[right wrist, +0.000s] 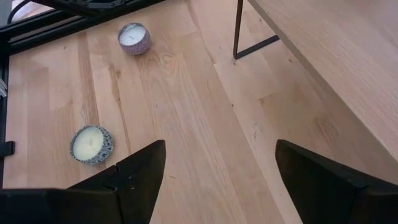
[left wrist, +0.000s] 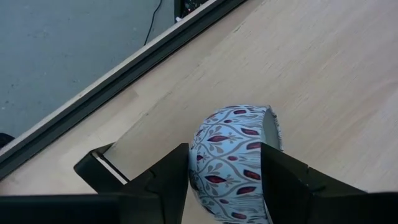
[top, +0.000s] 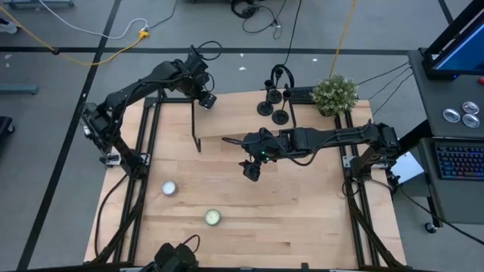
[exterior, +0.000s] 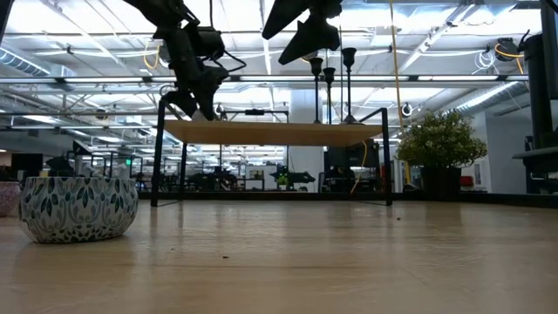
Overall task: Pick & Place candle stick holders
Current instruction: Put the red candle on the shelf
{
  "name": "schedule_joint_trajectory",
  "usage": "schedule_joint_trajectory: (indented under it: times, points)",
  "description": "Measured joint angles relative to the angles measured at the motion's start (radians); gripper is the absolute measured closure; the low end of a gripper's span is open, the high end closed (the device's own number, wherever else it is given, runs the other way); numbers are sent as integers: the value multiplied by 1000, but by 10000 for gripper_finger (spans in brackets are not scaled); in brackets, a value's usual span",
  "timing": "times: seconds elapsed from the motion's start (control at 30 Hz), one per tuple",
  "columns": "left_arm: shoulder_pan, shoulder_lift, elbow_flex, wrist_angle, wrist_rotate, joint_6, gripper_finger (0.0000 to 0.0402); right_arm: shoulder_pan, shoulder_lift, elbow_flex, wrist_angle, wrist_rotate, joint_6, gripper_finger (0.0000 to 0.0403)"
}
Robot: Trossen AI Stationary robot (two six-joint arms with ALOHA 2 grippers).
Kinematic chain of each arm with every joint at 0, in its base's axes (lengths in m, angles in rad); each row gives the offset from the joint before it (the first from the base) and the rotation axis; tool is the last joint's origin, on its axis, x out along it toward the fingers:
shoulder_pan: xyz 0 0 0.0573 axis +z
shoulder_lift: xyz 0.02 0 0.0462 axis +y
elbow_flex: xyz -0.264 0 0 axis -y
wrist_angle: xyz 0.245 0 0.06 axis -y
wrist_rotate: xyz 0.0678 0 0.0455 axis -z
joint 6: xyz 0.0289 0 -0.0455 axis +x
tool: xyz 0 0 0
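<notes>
A: Left claw (top: 207, 99), upper left of frame — state?
B: Straddling a patterned candle (left wrist: 236, 158); grip unclear. My right claw (top: 252, 169), centre, gapes empty.
A: Holders?
B: Candle stick holders (top: 276, 100) upper right, on the shelf (top: 249, 113). Light, rigid, tippy; take the stem.

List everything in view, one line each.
candle stick holders: three, black, clustered on the raised shelf beside the plant
candles: two in patterned tins on the table's front left; a third, blue-patterned, right at the left end effector
raised shelf: one, wood top, black legs, back of table
plant: one, green, back right
table: one, light wood
left end effector: dark, over the shelf's left end
right end effector: dark, open, empty, hovering mid-table
</notes>
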Motion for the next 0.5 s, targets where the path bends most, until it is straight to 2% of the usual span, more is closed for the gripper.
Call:
schedule_joint_trajectory:
  times: [0.13, 0.5]
  points:
    - [0, 0, 0, 4, -1, 9, 211, 0, 0, 0, 0, 0, 0, 110]
    - [2, -5, 2, 12, -34, 28, 143, 0, 0, 0, 0, 0, 0, 110]
